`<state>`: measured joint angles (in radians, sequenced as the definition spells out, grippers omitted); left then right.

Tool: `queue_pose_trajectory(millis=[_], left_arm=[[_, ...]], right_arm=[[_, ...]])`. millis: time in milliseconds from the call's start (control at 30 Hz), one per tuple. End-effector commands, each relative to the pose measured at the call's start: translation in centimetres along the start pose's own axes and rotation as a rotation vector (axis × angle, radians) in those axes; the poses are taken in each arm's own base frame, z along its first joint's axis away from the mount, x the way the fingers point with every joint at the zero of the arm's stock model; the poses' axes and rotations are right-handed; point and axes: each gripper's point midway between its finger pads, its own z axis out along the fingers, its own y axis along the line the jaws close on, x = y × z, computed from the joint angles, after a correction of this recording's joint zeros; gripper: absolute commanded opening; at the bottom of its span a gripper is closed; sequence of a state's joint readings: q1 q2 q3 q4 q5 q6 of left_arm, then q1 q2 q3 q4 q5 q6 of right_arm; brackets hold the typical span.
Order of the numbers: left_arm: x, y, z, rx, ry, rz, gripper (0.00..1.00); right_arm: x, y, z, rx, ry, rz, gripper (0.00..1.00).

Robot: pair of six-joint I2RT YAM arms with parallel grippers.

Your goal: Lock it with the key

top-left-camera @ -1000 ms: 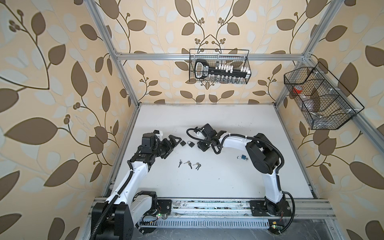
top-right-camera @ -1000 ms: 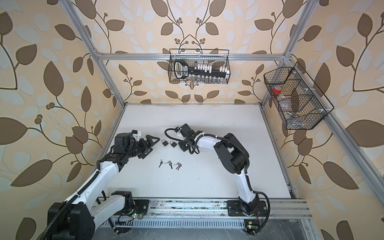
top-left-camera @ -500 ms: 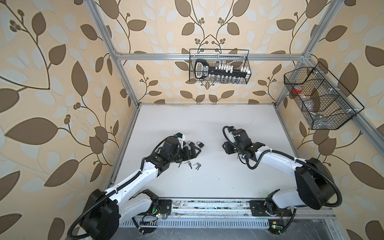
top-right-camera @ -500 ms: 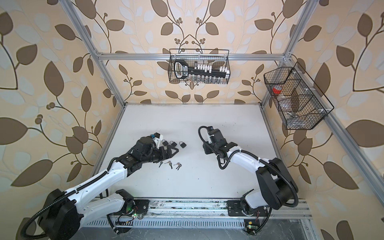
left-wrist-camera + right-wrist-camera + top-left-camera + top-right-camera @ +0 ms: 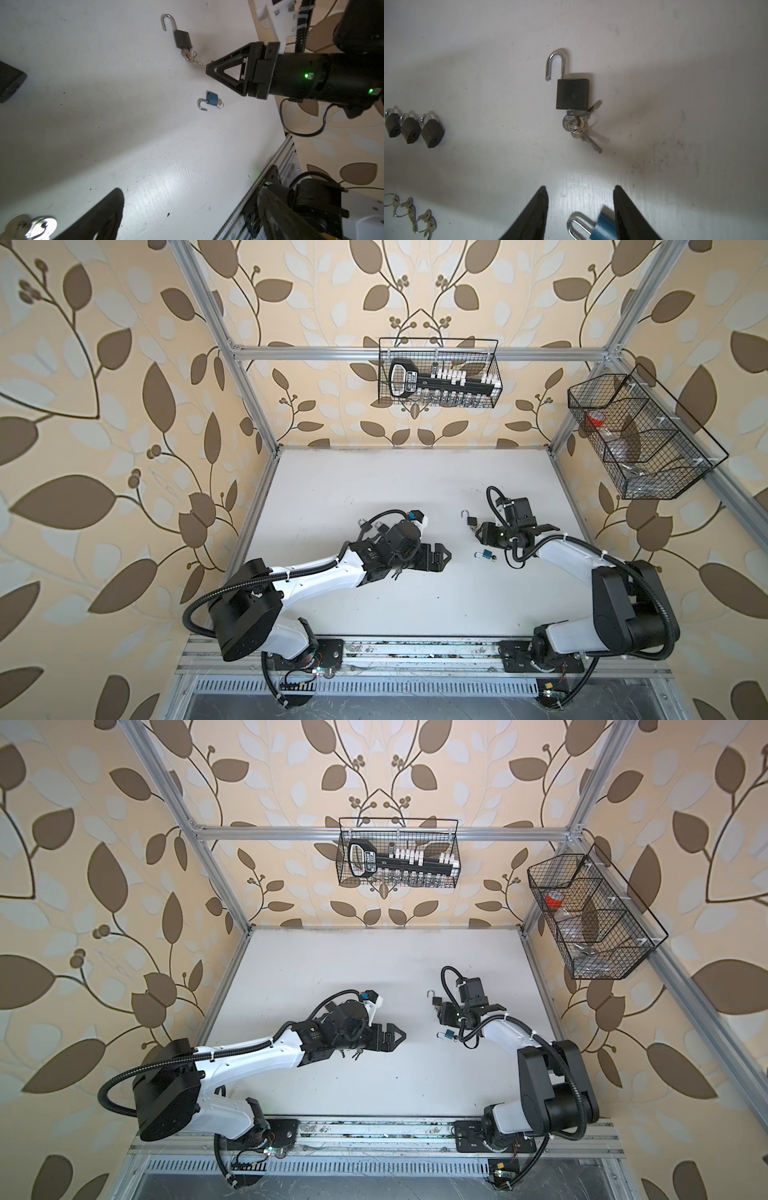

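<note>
Black square padlock [image 5: 572, 94] lies flat on the white desk [image 5: 353, 489], right of centre, with its steel shackle swung open and a bunch of silver keys [image 5: 571, 122] in its keyhole. To its left, the left end effector [image 5: 446, 556] hangs spread wide and empty. A small blue padlock [image 5: 212, 99] lies just beside the right end effector [image 5: 579, 188], whose jaws stand partly apart, empty, aimed at the keys. Locking looks not yet begun. Next, the shackle needs pressing home, then the key turning.
</note>
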<state>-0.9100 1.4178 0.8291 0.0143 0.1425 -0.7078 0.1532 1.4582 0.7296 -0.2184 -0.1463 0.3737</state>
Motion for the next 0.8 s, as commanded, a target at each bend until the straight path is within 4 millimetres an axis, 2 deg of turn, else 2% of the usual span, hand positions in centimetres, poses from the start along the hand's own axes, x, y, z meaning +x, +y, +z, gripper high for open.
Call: queue_pose_trajectory(millis=[0, 233, 433, 700, 733, 767], left_arm=[[-1.7, -1.2, 0.0, 0.015, -0.057, 0.024, 0.99], [-2.0, -0.9, -0.2, 0.002, -0.074, 0.022, 0.99], [-2.5, -1.4, -0.1, 0.014, -0.086, 0.017, 0.99], [-4.6, -2.4, -0.6, 0.029, -0.128, 0.019, 0.99], [-4.2, -1.7, 0.2, 0.013, -0.109, 0.014, 0.99], [-4.4, -1.7, 0.2, 0.015, -0.112, 0.012, 0.99]], right_arm=[[-2.2, 0.1, 0.4, 0.025, -0.017, -0.017, 0.52], [-4.2, 0.7, 2.2, 0.106, -0.011, -0.099, 0.53], [-4.5, 1.4, 4.1, 0.162, 0.029, -0.162, 0.51], [-5.0, 0.9, 4.9, 0.217, 0.041, -0.188, 0.50], [-5.0, 0.9, 5.1, 0.214, 0.044, -0.188, 0.49], [-5.0, 1.1, 5.2, 0.209, 0.048, -0.191, 0.49]])
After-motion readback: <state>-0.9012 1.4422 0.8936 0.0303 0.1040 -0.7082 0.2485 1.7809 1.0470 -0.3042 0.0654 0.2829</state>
